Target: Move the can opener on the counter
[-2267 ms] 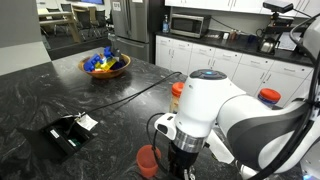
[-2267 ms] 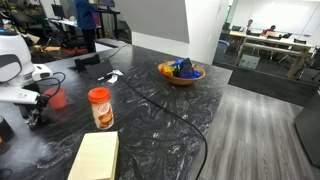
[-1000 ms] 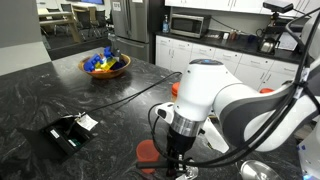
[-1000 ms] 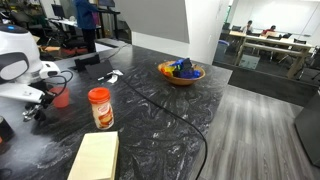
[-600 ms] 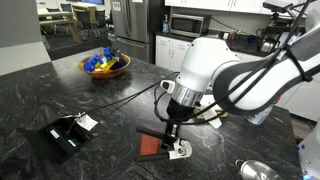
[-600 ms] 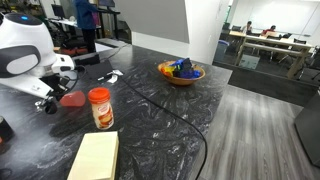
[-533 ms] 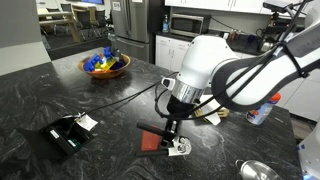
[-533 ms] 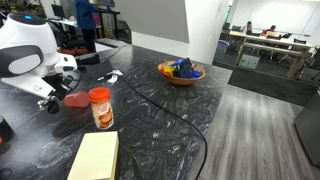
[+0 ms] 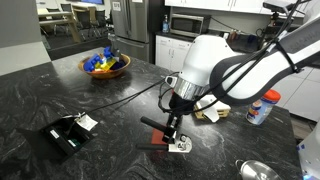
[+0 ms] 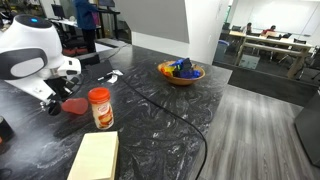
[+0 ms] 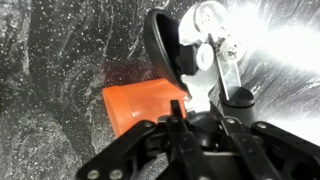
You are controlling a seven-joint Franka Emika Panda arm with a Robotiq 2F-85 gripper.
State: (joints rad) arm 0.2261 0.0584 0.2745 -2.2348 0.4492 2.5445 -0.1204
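Observation:
My gripper [image 9: 171, 124] points down over the black marbled counter [image 9: 110, 110] and is shut on the can opener [image 9: 176, 142]. The opener's dark handles run between my fingers and its silvery head is low over the counter. In the wrist view my gripper [image 11: 200, 110] clamps the dark handle, with the silvery head [image 11: 210, 38] beyond it. The orange plastic cup [image 11: 145, 105] lies on its side right beside the opener. It also shows in an exterior view [image 10: 73, 105], next to my gripper [image 10: 53, 101].
A flat black device with a white tag [image 9: 68, 132] lies nearby, with a cable across the counter. A bowl of coloured items [image 9: 105, 64] stands at the back. An orange-lidded canister [image 10: 99, 107] and a pale board [image 10: 93, 157] are close by. A metal bowl [image 9: 255, 170] sits at the counter's edge.
My arm has risen a little and shifted a short way over the counter with the can opener in its jaws. The orange cup, upright earlier, now lies tipped on its side beside the opener.

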